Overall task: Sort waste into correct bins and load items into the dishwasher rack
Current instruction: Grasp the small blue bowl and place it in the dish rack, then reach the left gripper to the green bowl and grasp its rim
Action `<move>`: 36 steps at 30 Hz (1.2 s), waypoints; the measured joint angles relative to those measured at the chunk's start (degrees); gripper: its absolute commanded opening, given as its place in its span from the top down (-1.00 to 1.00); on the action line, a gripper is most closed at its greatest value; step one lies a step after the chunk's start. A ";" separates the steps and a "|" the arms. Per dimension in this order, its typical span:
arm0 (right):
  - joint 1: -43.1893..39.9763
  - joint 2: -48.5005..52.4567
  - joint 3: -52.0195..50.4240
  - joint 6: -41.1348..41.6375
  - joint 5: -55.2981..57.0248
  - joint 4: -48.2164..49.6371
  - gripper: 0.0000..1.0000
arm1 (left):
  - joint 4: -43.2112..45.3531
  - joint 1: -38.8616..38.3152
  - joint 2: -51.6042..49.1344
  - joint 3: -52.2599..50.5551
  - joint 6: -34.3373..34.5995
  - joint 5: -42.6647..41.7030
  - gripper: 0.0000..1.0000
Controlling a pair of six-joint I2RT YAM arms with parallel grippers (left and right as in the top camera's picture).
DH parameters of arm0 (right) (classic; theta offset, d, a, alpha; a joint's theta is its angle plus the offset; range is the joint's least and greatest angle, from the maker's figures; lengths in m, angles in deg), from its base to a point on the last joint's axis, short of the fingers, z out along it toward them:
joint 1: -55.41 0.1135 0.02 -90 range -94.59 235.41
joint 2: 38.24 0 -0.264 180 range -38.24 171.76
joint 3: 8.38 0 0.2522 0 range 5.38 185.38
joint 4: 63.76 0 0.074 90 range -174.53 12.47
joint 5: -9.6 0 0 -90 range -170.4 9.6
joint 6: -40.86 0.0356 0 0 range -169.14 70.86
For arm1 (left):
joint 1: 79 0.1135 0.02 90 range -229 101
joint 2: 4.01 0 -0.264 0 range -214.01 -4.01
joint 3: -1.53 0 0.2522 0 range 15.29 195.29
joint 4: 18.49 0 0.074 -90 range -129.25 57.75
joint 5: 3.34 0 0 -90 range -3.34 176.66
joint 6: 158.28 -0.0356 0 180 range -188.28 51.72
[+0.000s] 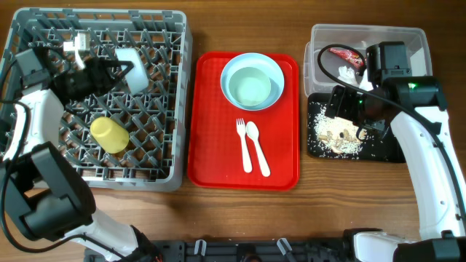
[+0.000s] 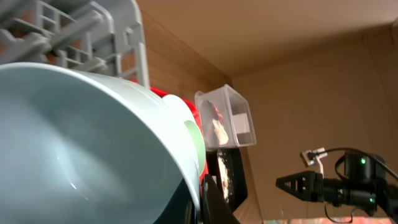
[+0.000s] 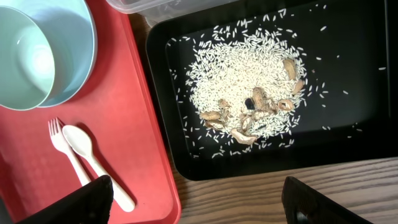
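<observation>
Pale bowl (image 2: 81, 143) fills the left wrist view, left gripper (image 1: 116, 70) clamped on its rim, on edge over the rack (image 1: 180, 109), 1 o'clock sector. Risk: rim grip slips, or a release off the pegs topples it toward the yellow cup (image 1: 109, 135) at 7 o'clock. Right gripper (image 3: 196, 186) wide open, empty, above the rice (image 3: 242, 68) in the black tray (image 3: 348, 143).

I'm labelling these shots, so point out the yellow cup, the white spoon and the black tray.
yellow cup (image 1: 109, 135), overhead view, its side wall.
white spoon (image 3: 78, 140), right wrist view, its bowl.
black tray (image 3: 354, 146), right wrist view, bare floor beside the rice.
</observation>
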 measured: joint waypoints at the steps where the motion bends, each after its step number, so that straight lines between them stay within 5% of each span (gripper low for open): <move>1: 0.00 0.00 0.00 0.00 0.00 0.00 -0.75 | -0.20 0.57 0.00 0.00 0.00 0.09 0.83; 15: 0.00 0.00 0.00 0.00 0.00 -0.33 -0.74 | -9.25 3.58 0.00 0.66 -2.10 6.56 0.69; 22: 0.00 0.00 0.00 0.00 0.00 -0.39 -0.74 | -15.34 7.28 -0.02 0.66 -2.45 8.96 -0.02; 36: 0.00 0.00 0.00 -0.02 0.00 -0.39 -0.74 | -26.88 12.59 0.15 0.66 -2.43 9.57 -0.61</move>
